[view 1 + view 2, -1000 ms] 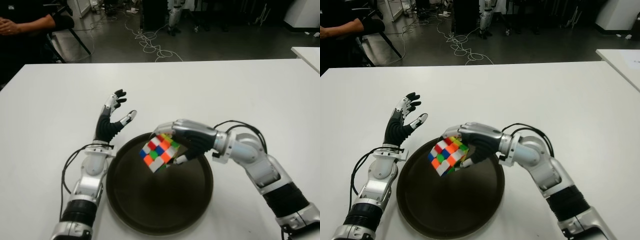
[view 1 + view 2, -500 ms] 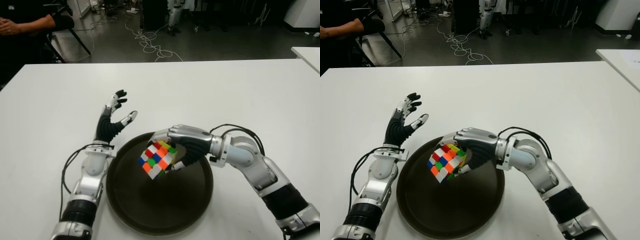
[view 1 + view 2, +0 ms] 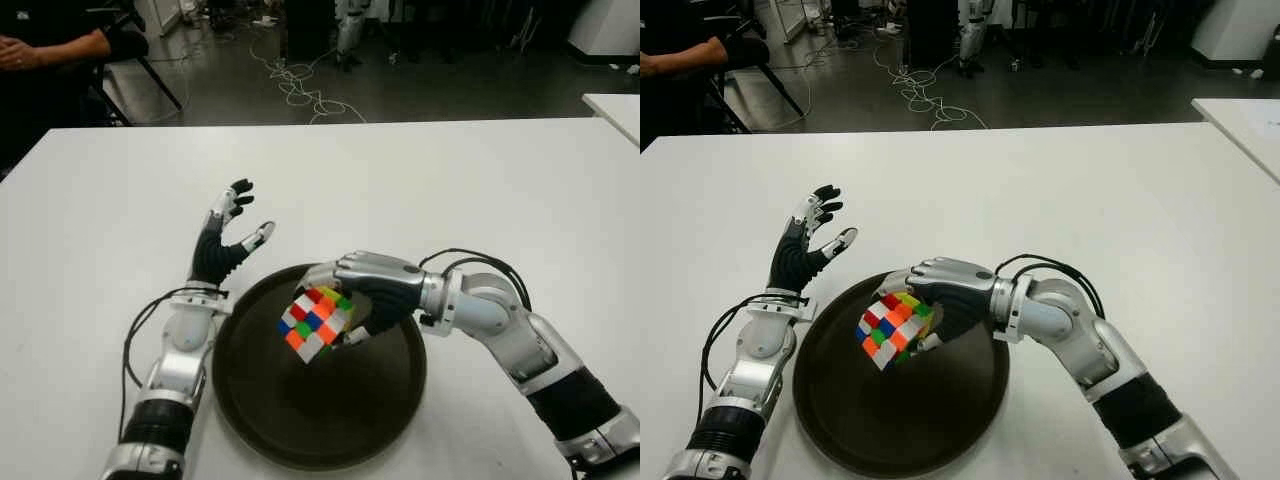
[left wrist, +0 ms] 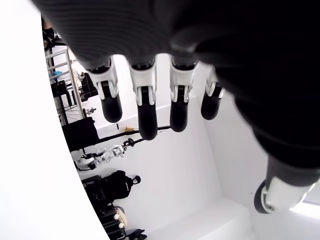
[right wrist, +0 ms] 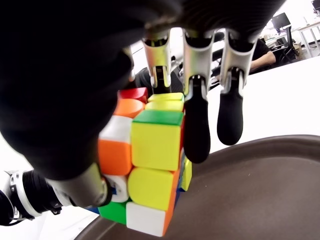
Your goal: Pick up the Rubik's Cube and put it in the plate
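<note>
A scrambled Rubik's Cube point(image 3: 316, 321) is held tilted in my right hand point(image 3: 362, 296), just above the inside of the dark round plate point(image 3: 320, 420). The right wrist view shows the fingers point(image 5: 197, 125) wrapped over the cube point(image 5: 150, 165) with the plate's rim point(image 5: 280, 150) right beneath; whether the cube's lower corner touches the plate I cannot tell. My left hand point(image 3: 228, 235) is raised above the white table point(image 3: 450, 180), just off the plate's far left rim, fingers point(image 4: 142, 107) spread and holding nothing.
A person's arm point(image 3: 60, 45) shows at the far left beyond the table. Cables point(image 3: 300, 85) lie on the floor behind it. Another white table's corner point(image 3: 615, 105) shows at the far right.
My right hand has carried the cube lower and a little toward me over the plate; most of that move came early, little in the last half second. The left hand has stayed put.
</note>
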You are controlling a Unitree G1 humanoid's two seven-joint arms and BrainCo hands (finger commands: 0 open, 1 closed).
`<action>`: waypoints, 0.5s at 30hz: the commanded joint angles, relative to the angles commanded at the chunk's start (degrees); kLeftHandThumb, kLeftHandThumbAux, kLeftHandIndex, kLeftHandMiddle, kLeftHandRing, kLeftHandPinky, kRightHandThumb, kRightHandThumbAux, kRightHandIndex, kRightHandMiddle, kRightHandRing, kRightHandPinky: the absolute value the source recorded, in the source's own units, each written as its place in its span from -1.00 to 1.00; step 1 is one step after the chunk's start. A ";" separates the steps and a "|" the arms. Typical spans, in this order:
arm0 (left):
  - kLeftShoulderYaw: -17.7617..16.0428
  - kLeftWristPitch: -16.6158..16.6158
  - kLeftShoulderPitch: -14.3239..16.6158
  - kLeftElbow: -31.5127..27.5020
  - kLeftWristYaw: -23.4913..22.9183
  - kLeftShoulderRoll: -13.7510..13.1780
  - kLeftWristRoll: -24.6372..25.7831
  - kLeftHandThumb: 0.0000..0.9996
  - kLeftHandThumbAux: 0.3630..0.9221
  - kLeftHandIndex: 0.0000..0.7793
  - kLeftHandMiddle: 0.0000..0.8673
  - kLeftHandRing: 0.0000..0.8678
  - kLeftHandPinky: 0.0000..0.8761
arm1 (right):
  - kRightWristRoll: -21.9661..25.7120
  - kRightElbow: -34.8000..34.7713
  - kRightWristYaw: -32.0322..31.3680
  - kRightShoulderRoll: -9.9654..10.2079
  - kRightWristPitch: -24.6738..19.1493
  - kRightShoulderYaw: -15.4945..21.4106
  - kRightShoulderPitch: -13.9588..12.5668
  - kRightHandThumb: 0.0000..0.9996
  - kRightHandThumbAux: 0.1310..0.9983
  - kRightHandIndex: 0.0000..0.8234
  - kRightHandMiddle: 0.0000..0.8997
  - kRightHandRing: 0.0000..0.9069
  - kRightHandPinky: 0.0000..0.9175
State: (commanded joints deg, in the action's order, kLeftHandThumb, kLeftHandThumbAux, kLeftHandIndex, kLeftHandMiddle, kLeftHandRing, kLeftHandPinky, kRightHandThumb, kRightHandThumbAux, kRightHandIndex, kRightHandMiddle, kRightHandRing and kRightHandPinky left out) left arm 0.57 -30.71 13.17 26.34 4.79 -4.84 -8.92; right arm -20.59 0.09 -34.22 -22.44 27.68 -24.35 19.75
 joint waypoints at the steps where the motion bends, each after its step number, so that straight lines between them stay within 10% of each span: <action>1: -0.03 0.03 -0.03 -0.04 0.03 0.03 0.03 -0.87 -0.17 -0.78 -0.65 -0.68 -0.75 | 0.04 -0.16 -0.23 -0.14 -0.15 -0.05 0.07 0.38 0.39 0.02 0.21 0.23 0.21; 15: -0.06 0.76 -0.27 -0.70 0.34 0.12 -0.22 -0.86 -0.24 -0.77 -0.64 -0.68 -0.77 | -0.36 -1.84 -0.45 -1.40 0.12 0.35 0.45 0.38 0.40 0.01 0.12 0.16 0.11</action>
State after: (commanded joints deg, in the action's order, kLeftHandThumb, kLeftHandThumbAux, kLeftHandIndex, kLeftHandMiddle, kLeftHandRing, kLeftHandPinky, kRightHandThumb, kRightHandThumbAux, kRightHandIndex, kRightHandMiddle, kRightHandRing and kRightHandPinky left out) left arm 0.51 -29.95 12.90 25.65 5.13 -4.71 -9.14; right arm -20.96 -1.75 -34.67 -23.84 27.80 -24.00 20.20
